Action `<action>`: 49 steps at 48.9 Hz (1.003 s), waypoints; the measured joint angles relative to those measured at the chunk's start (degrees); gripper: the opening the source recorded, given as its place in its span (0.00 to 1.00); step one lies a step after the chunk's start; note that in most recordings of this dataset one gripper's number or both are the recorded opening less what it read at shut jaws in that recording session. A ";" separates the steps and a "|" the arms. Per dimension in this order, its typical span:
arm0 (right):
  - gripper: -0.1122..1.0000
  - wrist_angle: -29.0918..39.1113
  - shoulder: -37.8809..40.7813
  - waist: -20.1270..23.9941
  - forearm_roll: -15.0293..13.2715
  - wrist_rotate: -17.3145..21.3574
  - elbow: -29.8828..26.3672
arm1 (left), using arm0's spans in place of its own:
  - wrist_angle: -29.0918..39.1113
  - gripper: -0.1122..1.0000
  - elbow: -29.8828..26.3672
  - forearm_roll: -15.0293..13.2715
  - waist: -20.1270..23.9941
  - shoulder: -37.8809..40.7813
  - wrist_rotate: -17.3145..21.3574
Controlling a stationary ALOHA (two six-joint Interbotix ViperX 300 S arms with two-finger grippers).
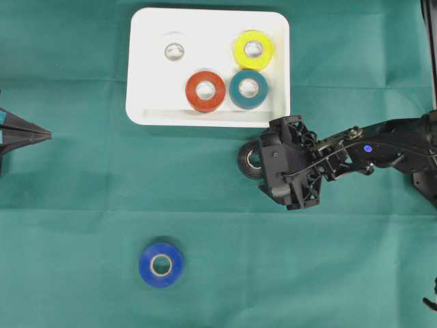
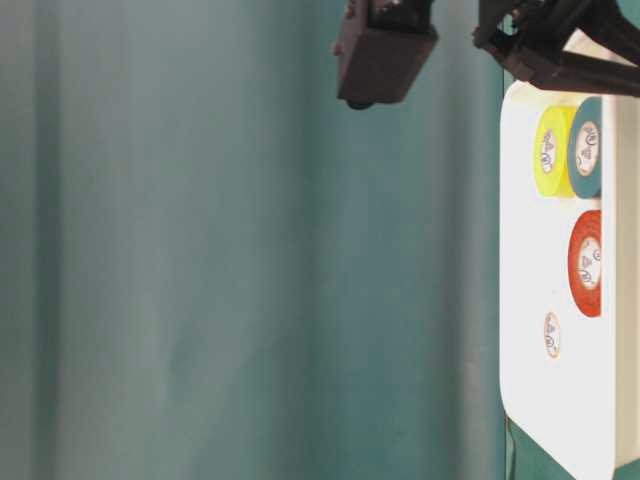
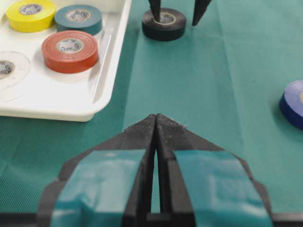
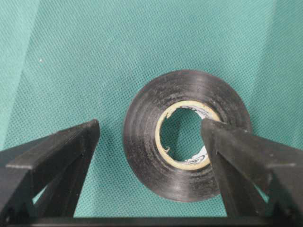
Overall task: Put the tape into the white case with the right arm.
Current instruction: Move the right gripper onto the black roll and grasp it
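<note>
A black tape roll [image 1: 248, 160] lies flat on the green cloth just below the white case [image 1: 151, 75], near its lower right corner. My right gripper [image 1: 273, 162] hangs over the roll, open. In the right wrist view one fingertip [image 4: 215, 135] sits at the roll's inner hole and the other finger [image 4: 80, 142] stands outside its left edge, so the jaws straddle one wall of the black tape [image 4: 142, 142] without pinching it. My left gripper [image 3: 156, 118] is shut and empty at the far left [image 1: 48, 134].
Inside the case lie a yellow roll [image 1: 253, 49], a teal roll [image 1: 248, 89], a red roll [image 1: 205, 91] and a clear roll [image 1: 175, 50]. A blue roll [image 1: 161, 264] sits alone on the cloth at the front.
</note>
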 measured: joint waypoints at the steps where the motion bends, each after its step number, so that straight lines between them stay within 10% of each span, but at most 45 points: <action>1: 0.75 0.00 0.09 0.00 0.00 0.00 -0.09 | 0.00 0.10 0.09 0.00 0.00 -0.09 0.00; 16: 0.71 0.00 0.97 0.09 0.00 0.00 -0.70 | 0.00 0.10 0.09 0.00 0.00 0.00 0.00; 30: 0.11 0.09 0.97 0.18 -0.09 0.00 -0.97 | 0.00 0.10 0.09 0.00 0.00 -0.09 0.00; 49: 0.10 0.09 0.88 0.26 0.00 0.00 -2.02 | 0.00 0.10 0.09 0.00 0.18 -0.09 0.00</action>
